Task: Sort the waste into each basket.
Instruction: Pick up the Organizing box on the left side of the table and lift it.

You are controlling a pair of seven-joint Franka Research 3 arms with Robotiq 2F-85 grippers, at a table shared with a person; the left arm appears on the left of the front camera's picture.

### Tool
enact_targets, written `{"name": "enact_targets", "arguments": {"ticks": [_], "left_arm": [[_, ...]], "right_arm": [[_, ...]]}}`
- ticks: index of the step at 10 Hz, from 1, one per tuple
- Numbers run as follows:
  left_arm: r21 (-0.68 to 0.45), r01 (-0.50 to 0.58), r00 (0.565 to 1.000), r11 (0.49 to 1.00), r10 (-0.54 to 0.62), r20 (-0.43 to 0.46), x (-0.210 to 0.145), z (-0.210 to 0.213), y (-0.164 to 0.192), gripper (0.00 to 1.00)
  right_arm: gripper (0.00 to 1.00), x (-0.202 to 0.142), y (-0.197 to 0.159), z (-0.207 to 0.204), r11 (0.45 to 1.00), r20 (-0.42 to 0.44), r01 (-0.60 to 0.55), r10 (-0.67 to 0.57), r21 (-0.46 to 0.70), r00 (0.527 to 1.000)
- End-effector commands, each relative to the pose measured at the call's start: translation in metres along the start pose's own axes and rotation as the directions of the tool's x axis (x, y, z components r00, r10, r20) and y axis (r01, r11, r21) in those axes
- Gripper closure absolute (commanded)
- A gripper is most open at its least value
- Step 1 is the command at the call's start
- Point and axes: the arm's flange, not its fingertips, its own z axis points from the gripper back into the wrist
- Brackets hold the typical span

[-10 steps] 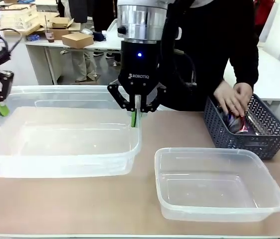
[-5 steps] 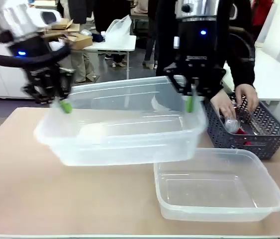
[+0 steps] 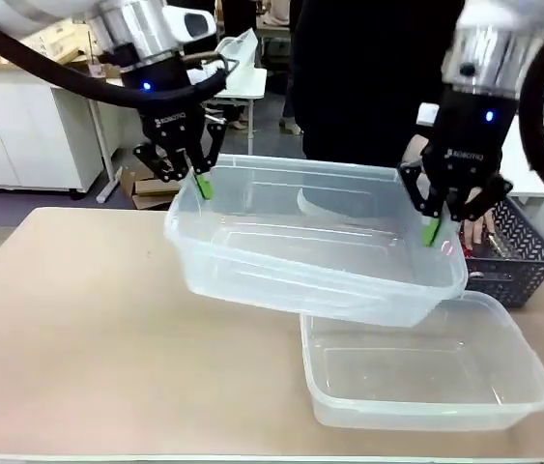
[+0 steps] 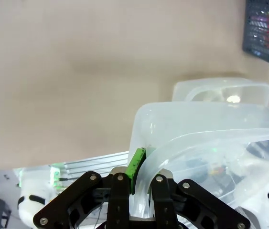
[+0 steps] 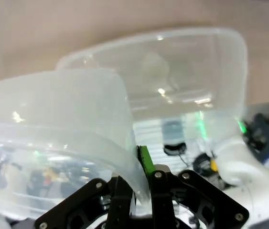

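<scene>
Workroom behind a tan table

A tan tabletop (image 3: 88,319) spans the lower frame. At upper left, white cabinets (image 3: 20,135) stand on a grey floor (image 3: 20,201) with cardboard boxes (image 3: 54,39) above them. At upper centre, a white table (image 3: 244,85) carries a white bag (image 3: 238,48). A brown box (image 3: 141,188) sits on the floor below it.

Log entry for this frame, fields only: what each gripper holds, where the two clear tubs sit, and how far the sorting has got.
left gripper: shut on the left rim of the large clear tub
right gripper: shut on the same tub's right rim
large clear tub: lifted off the table, tilted, right end lower and hanging over the small clear tub
small clear tub: on the table, near right, empty
dark basket: far right, red items inside
sorting: not begun, both tubs empty
</scene>
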Motion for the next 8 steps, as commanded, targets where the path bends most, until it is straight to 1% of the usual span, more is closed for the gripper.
{"name": "enact_targets", "arguments": {"ticks": [1,2,3,4,5,6,7,8], "left_arm": [[0.007,-0.11,0.992,0.994,0.11,0.063,-0.012,0.015,0.002,0.94],[0.039,-0.128,0.99,0.991,0.126,0.066,-0.02,0.007,0.005,0.94],[0.054,-0.153,0.986,0.987,0.148,0.08,-0.026,-0.001,0.007,0.94],[0.051,-0.177,0.978,0.983,0.17,0.123,-0.029,-0.01,0.007,0.94],[0.03,-0.181,0.969,0.983,0.173,0.179,-0.03,-0.022,0.007,0.94],[0.016,-0.175,0.967,0.984,0.169,0.19,-0.032,-0.031,0.006,0.94],[0.083,-0.125,0.989,0.989,0.118,0.085,-0.025,-0.019,0.004,0.94],[0.083,-0.125,0.989,0.989,0.118,0.085,-0.025,-0.019,0.004,0.94]], "right_arm": [[0.95,0.016,-0.014,-0.033,0.993,0.021,-0.039,0.037,0.107,0.999],[0.95,0.022,-0.016,-0.029,0.99,0.021,-0.066,0.064,0.126,0.998],[0.95,0.028,-0.017,-0.024,0.991,0.005,-0.073,0.073,0.112,0.997],[0.95,0.033,-0.015,-0.022,0.992,-0.042,-0.079,0.084,0.098,0.996],[0.95,0.036,-0.013,-0.021,0.994,-0.067,-0.064,0.07,0.092,0.995],[0.95,0.035,-0.012,-0.019,0.993,-0.036,-0.029,0.034,0.115,0.999],[0.95,0.028,-0.004,-0.024,0.992,-0.009,-0.072,0.073,0.101,0.997],[0.95,0.028,-0.004,-0.024,0.992,-0.009,-0.072,0.073,0.101,0.997]]}}
